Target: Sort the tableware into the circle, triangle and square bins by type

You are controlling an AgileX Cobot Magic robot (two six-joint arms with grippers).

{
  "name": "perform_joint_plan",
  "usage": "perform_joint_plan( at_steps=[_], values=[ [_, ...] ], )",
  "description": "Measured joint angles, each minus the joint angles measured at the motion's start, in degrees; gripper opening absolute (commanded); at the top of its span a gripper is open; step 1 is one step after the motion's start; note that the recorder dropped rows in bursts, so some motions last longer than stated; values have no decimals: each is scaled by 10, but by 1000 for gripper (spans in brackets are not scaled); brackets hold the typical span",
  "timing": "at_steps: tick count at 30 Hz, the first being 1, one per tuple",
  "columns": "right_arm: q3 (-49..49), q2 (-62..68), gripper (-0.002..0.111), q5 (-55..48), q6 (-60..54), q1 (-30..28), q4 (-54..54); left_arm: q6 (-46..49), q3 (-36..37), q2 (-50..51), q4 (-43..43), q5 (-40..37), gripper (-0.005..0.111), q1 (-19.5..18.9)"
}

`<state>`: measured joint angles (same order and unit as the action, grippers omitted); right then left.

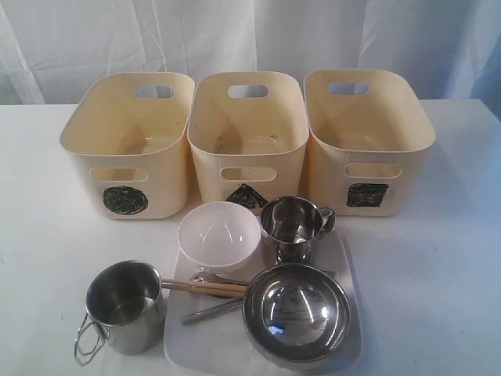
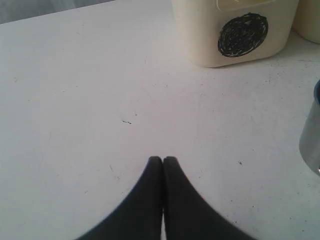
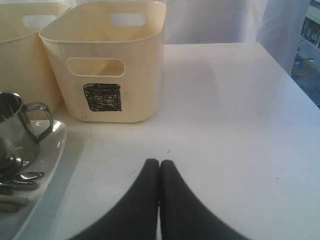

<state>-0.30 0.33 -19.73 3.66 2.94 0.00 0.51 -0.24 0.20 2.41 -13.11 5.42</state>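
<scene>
Both the left hand [image 2: 163, 159] and right hand [image 3: 159, 161] hover clenched on nothing above the table [image 1: 438, 235], seemingly parked clear of the unsorted tableware crowded on the white plate [image 1: 351, 270] (one mug [image 1: 124, 305] stands beside it) before the circle bin [image 1: 86, 168], triangle bin [image 1: 207, 176] and square bin [image 1: 329, 172], while the steel bowl [image 1: 297, 313] hides part of the cutlery [image 1: 207, 313].
</scene>
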Motion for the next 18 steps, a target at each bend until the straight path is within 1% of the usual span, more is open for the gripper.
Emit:
perform_joint_plan(
  at_steps=[12, 18],
  values=[
    [0, 0, 0, 1, 0, 0, 0, 0, 0, 0, 0, 0, 0, 0],
    [0, 0, 0, 19, 0, 0, 0, 0, 0, 0, 0, 0, 0, 0]
  ],
)
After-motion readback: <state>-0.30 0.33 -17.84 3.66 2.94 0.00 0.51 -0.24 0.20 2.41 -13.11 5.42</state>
